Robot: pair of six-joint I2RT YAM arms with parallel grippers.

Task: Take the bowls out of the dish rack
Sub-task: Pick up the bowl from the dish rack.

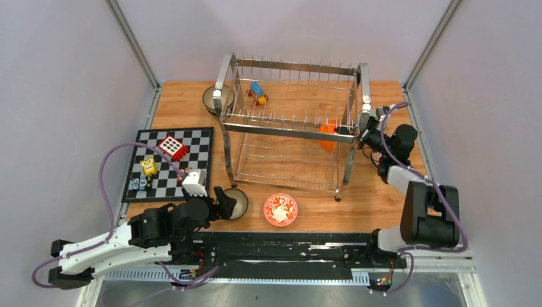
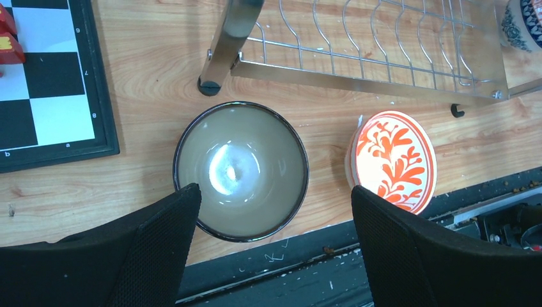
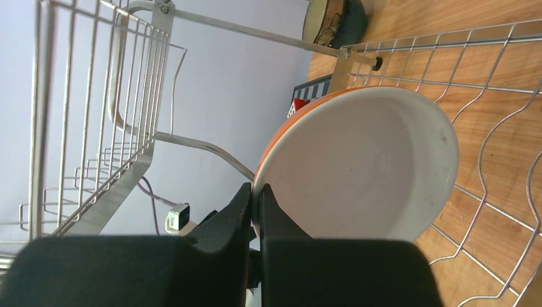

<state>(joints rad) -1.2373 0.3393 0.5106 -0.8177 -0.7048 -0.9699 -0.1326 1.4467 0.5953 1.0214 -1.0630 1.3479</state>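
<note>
R gripper (image 3: pixel 257 206) is clamped on the rim of the orange-white bowl (image 3: pixel 358 166), with one finger inside the white interior and one on the orange outside. Bowl stands tilted on edge at the right end of the dish rack (image 1: pixel 291 121), over wire grid w/ wood showing through; which tier cannot be told.

L gripper (image 2: pixel 275 195) hangs w/ fingers (image 2: pixel 147 256) spread wide, holding nothing, above the beige bowl (image 2: pixel 241 169). This bowl has a dark rim and sits upright on the table (image 1: pixel 383 198), just in front of the rack's front-left foot.

Red patterned bowl (image 2: pixel 391 160) sits on the table to the right of the beige one, apart from it, near the front edge. Brownish bowl (image 1: pixel 214 99) sits beside the rack's far-left handle. Blue-white patterned bowl (image 2: pixel 525 22) is cut off by the edge of the L wrist view.

Chequered board (image 1: pixel 204 144) lies left of the rack and carries toy blocks (image 1: pixel 172 148).
</note>
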